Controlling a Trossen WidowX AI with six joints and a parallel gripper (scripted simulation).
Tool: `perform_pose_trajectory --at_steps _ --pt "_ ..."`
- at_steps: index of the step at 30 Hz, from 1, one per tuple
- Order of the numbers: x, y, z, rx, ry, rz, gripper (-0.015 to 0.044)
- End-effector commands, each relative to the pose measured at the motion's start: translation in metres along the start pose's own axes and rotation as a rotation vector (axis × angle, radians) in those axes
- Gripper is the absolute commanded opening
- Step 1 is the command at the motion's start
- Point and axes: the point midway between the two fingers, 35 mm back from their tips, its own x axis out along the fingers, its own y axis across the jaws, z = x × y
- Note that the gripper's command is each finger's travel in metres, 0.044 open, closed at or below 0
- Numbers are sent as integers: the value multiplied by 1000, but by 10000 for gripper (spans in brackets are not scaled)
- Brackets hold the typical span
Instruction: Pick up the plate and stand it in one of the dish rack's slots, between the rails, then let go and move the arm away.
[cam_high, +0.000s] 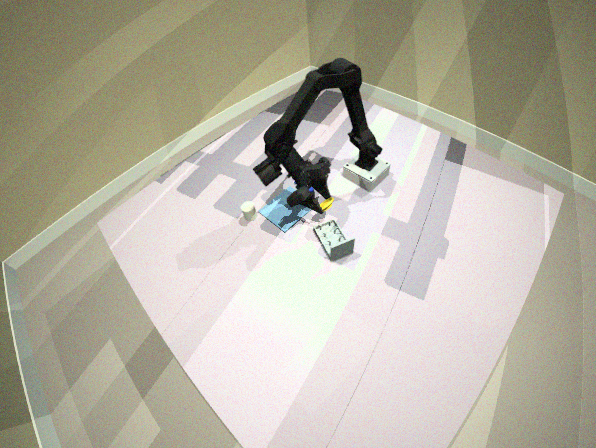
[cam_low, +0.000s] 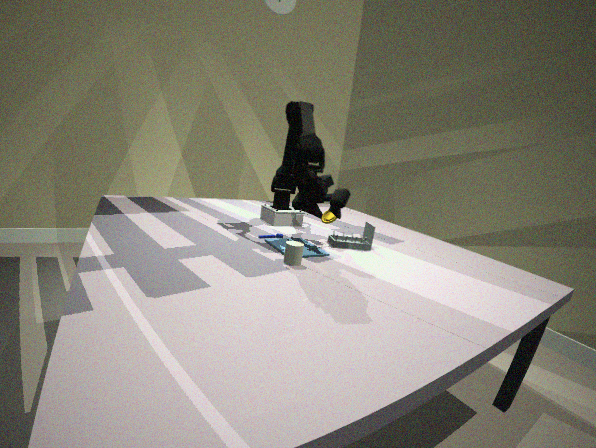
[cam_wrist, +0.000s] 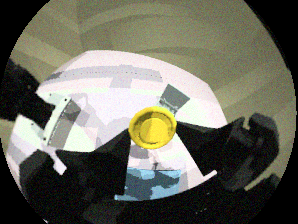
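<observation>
The yellow plate (cam_high: 327, 203) (cam_low: 328, 217) (cam_wrist: 152, 128) is held by opposite sides of its rim between the black fingers. My gripper (cam_high: 326, 204) (cam_low: 330, 216) (cam_wrist: 152, 127) is shut on it. The plate is tilted and in the air, close to the grey dish rack (cam_high: 344, 249) (cam_low: 369, 233) (cam_wrist: 174, 95), on its robot-base side in the top view. The rack stands on the table with small upright rails and a tall wall at one end. Its slots are empty. In the wrist view the rack is partly hidden behind the plate.
A blue mat (cam_high: 270, 211) (cam_wrist: 171, 192) lies beside the rack. A pale cup (cam_high: 248, 210) (cam_low: 293, 253) stands at its far side from the rack. A blue pen-like stick (cam_low: 270, 236) lies near the mat. The white robot base (cam_high: 367, 176) (cam_low: 280, 216) stands behind.
</observation>
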Motion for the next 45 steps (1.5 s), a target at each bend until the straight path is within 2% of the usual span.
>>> perform_pose_trajectory --at_steps 1,26,45 --pt "4 2 -4 86 -60 -62 0" --pt "12 14 -27 553 -463 -500 0" --pt "22 6 -22 555 -467 -506 0"
